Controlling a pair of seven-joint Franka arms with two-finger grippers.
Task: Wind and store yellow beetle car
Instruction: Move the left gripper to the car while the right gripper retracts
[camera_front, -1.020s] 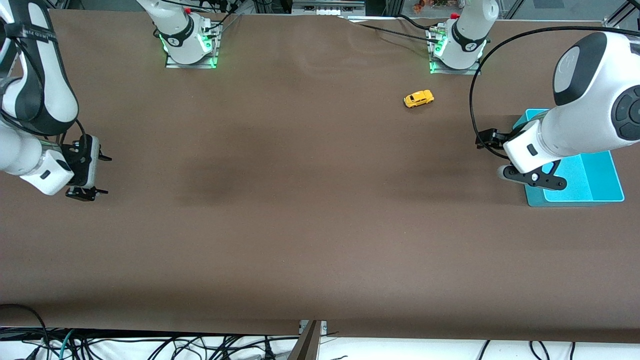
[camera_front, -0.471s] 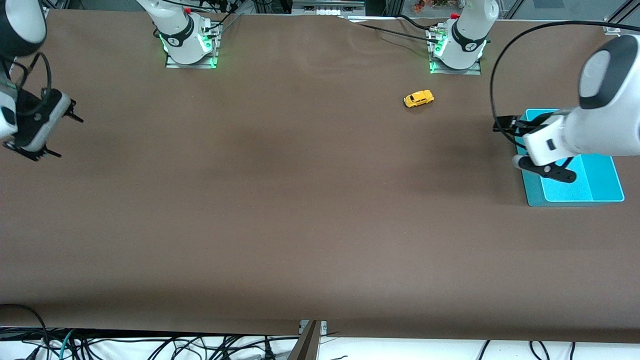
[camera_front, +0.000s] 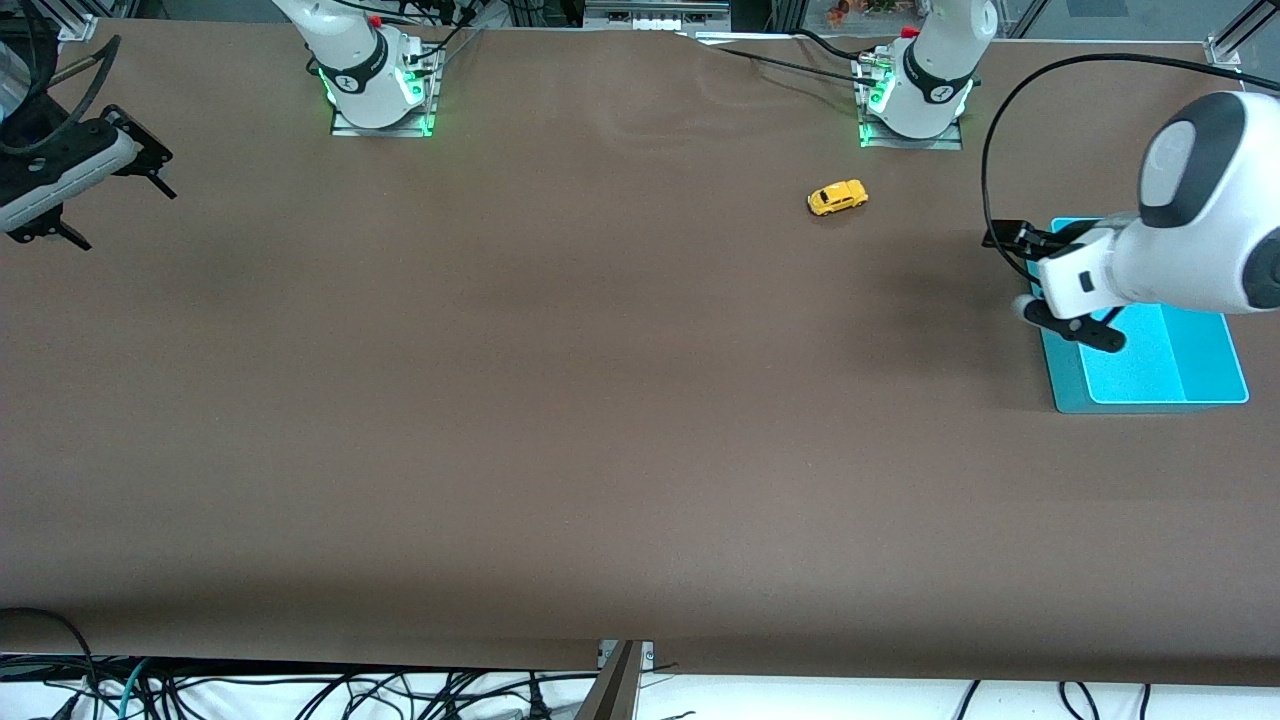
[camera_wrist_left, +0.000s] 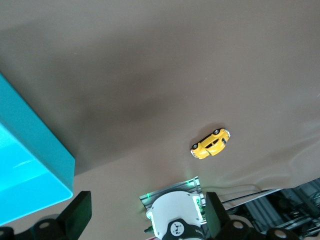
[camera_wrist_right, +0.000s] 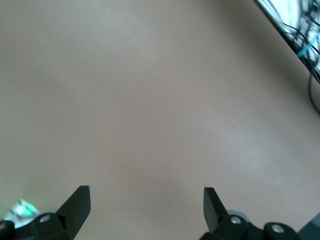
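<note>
The yellow beetle car (camera_front: 837, 197) stands on the brown table close to the left arm's base (camera_front: 915, 95); the left wrist view shows the car (camera_wrist_left: 210, 143) too, well away from the fingers. My left gripper (camera_front: 1010, 275) hangs open and empty over the edge of the teal tray (camera_front: 1065, 395), nearer to the front camera than the car. In its own view the left gripper (camera_wrist_left: 148, 210) frames the arm's base. My right gripper (camera_front: 125, 215) is open and empty, up in the air over the right arm's end of the table. In its own view the right gripper (camera_wrist_right: 145, 200) has only bare table below it.
The teal tray (camera_wrist_left: 30, 150) lies at the left arm's end of the table, with nothing showing in it. The right arm's base (camera_front: 375, 85) stands at the top edge. Cables hang past the table's front edge (camera_front: 300, 690).
The right gripper has risen and swung toward the table's back corner at its end. The left gripper has come down and shifted slightly toward the car's side of the tray. The car has not moved.
</note>
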